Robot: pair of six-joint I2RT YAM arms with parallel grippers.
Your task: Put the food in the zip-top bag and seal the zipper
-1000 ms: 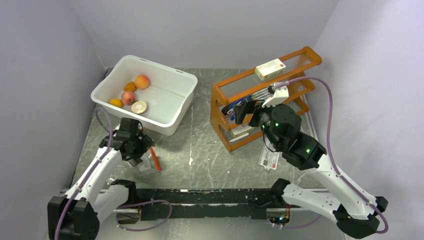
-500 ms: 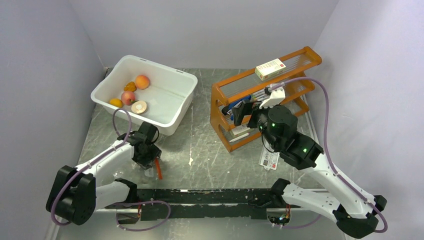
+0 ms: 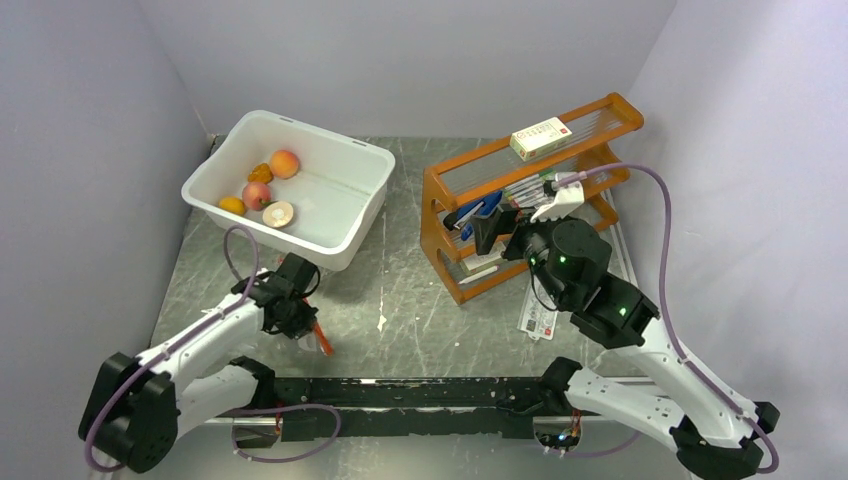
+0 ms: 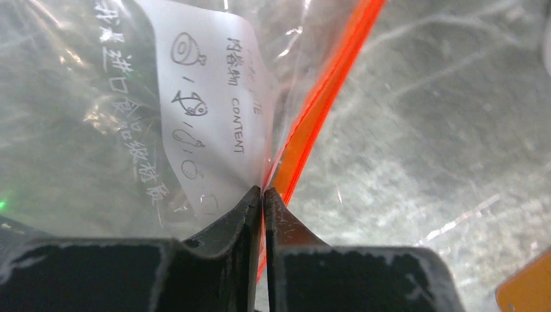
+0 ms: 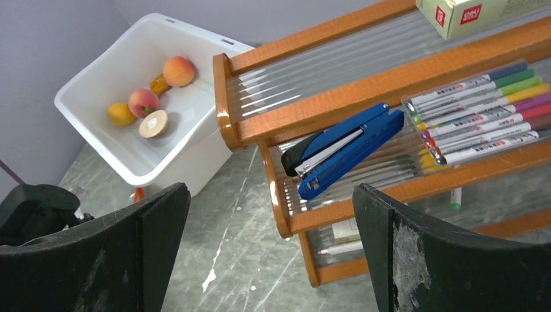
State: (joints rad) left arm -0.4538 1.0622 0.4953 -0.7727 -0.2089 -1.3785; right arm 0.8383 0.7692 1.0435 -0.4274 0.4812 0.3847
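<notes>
Food [image 3: 262, 190]: five toy fruits (peach, pink-red, orange, a small orange-brown piece, a half with its pale cut face up), all lying in the white tub [image 3: 345, 218] at the far left of the table [image 3: 420, 310], none in the bag.

Zip-top bag [image 4: 78, 97]: clear, flat on the table in front of the tub, well apart from the food; white label [image 4: 208, 110] with handwriting and small drawings just beside the mouth.

Zipper [image 4: 325, 97]: orange-red strip running away from the pinch point; whether it is sealed cannot be told.

Left gripper [image 4: 262, 192]: jaws pressed together on the bag's mouth edge, at the zipper beside the label.

Right gripper [image 5: 269, 195]: jaws spread wide, holding nothing, in the air facing the orange wooden rack [image 3: 440, 190].

Rack contents: blue stapler [image 5: 344, 146] and a pack of coloured markers [image 5: 481, 110] on the middle shelf; small white box [image 3: 540, 138] on the top shelf.
</notes>
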